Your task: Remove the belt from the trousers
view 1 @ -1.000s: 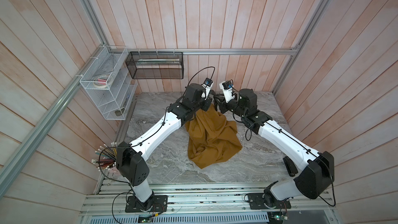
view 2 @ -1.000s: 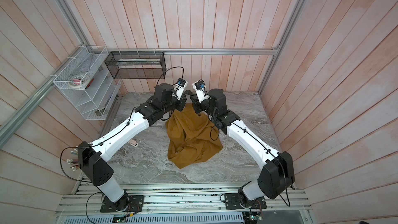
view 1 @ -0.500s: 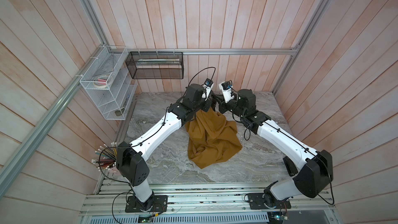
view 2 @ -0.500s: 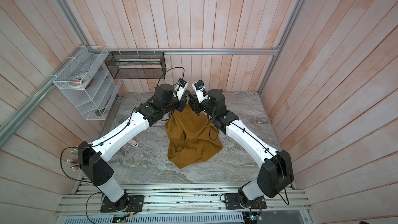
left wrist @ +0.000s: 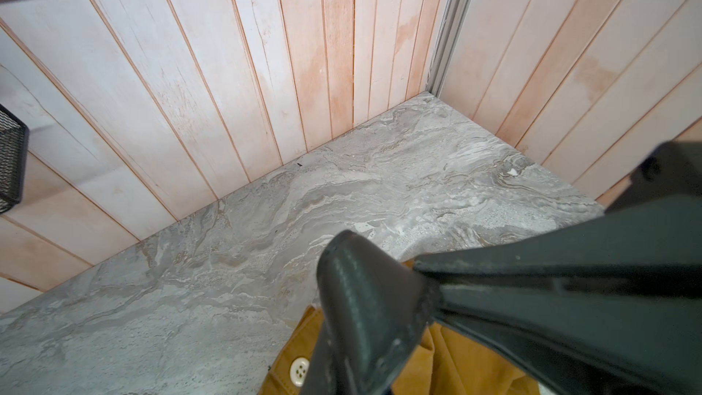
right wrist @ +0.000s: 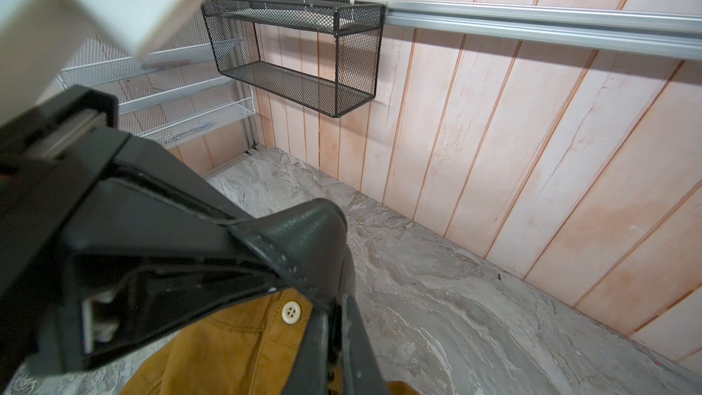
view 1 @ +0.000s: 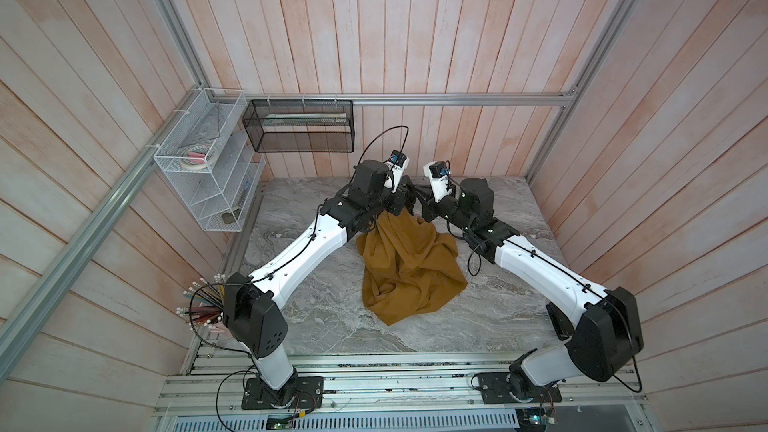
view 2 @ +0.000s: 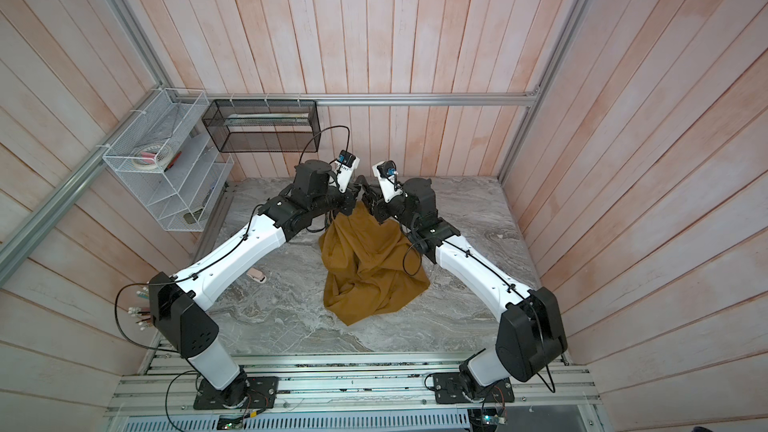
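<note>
**Belt and trousers held between two grippers.** In both top views the belt cannot be made out. The left gripper [view 1: 402, 200] and right gripper [view 1: 417, 201] meet tip to tip at the 12 o'clock end of the trousers [view 1: 409, 268] and cover it. Only the wrist views show the belt [right wrist: 304, 237], as a short arch of black, grained, stitched strap. Its buckle and remaining length are out of sight, and both feet of the arch vanish behind dark fingers. Each gripper is clenched on the belt, one at either foot, though the pads themselves are hidden. Just beneath the arch, a pale four-hole button [right wrist: 291, 312] sits on the mustard waistband. The trousers hang from the grippers and spread as a creased heap toward 6 o'clock over the middle of the marble table [view 1: 316, 326]. At 4 o'clock from the heap, a black bar [view 1: 559, 320] lies half hidden by the right arm.
</note>
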`<action>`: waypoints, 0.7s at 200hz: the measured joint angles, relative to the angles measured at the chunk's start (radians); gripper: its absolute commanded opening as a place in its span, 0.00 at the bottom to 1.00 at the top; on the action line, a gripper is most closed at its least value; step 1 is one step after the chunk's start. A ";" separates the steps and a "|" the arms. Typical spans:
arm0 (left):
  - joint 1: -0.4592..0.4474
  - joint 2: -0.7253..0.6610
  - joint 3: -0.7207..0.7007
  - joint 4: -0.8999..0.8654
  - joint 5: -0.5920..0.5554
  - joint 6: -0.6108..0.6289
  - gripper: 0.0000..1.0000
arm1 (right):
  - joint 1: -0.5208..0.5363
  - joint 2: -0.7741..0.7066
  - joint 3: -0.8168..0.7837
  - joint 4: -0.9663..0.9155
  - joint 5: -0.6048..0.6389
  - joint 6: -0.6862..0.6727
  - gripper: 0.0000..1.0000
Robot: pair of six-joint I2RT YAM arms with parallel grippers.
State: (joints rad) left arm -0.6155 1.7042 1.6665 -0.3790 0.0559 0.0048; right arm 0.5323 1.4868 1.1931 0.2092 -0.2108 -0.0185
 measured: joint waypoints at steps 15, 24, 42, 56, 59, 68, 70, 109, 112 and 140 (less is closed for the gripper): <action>0.006 -0.013 -0.022 0.004 0.027 -0.014 0.00 | -0.006 -0.001 -0.029 0.039 -0.031 0.010 0.00; 0.008 -0.020 -0.035 0.005 0.041 -0.020 0.00 | -0.008 -0.002 -0.042 0.056 -0.044 0.014 0.02; 0.011 -0.029 -0.052 0.010 0.062 -0.032 0.00 | -0.011 -0.002 -0.061 0.085 -0.064 0.019 0.09; 0.013 -0.038 -0.066 0.021 0.076 -0.039 0.00 | -0.012 -0.002 -0.069 0.101 -0.076 0.023 0.10; 0.014 -0.040 -0.068 0.023 0.077 -0.040 0.00 | -0.013 -0.002 -0.070 0.104 -0.077 0.025 0.10; 0.015 -0.048 -0.080 0.032 0.082 -0.042 0.00 | -0.013 -0.003 -0.074 0.112 -0.082 0.026 0.10; 0.016 -0.050 -0.083 0.034 0.083 -0.043 0.00 | -0.013 -0.003 -0.074 0.113 -0.084 0.026 0.10; 0.018 -0.076 -0.115 0.053 0.095 -0.051 0.00 | -0.013 -0.006 -0.084 0.129 -0.106 0.031 0.15; 0.019 -0.076 -0.115 0.053 0.096 -0.051 0.00 | -0.013 -0.006 -0.084 0.131 -0.107 0.033 0.15; 0.020 -0.085 -0.120 0.055 0.097 -0.053 0.00 | -0.013 -0.006 -0.085 0.138 -0.115 0.042 0.16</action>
State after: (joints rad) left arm -0.5957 1.6196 1.5467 -0.3244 0.1528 -0.0483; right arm 0.5198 1.4811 1.1080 0.3473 -0.3256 0.0235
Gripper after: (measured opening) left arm 0.077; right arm 0.156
